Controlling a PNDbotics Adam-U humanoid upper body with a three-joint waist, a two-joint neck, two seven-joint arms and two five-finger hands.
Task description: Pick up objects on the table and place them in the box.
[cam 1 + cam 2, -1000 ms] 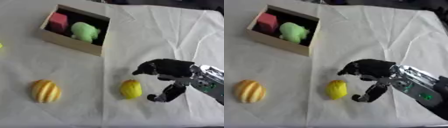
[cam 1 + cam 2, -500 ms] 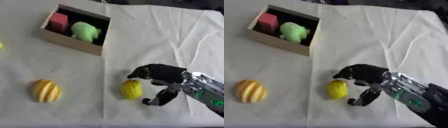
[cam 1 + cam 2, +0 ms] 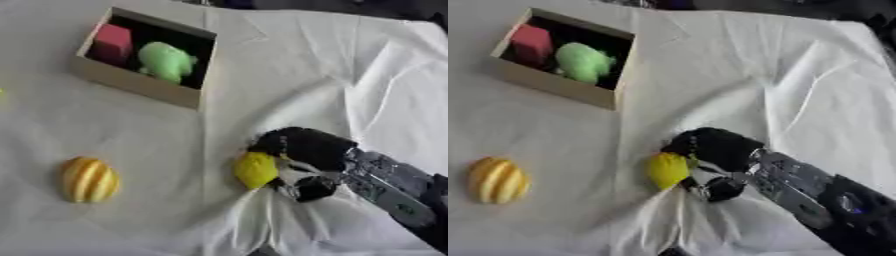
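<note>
A: Where's the right hand [image 3: 302, 150] relative to the box [image 3: 131, 82]?
B: Near side of the box, off toward its right. Fingers curled round the yellow fruit [image 3: 256, 170], thumb under it. Fruit is touching the white cloth [image 3: 289, 100], which is bunched up right beneath it.
A: Other items?
B: Striped orange-yellow fruit [image 3: 88, 179] lies on the cloth, nearer than the box and to its left, well apart from the hand. Inside the box: red block [image 3: 112, 41] in the left part, green toy [image 3: 166, 62] just beside it on the right.
A: Left hand?
B: Not visible in either view.
</note>
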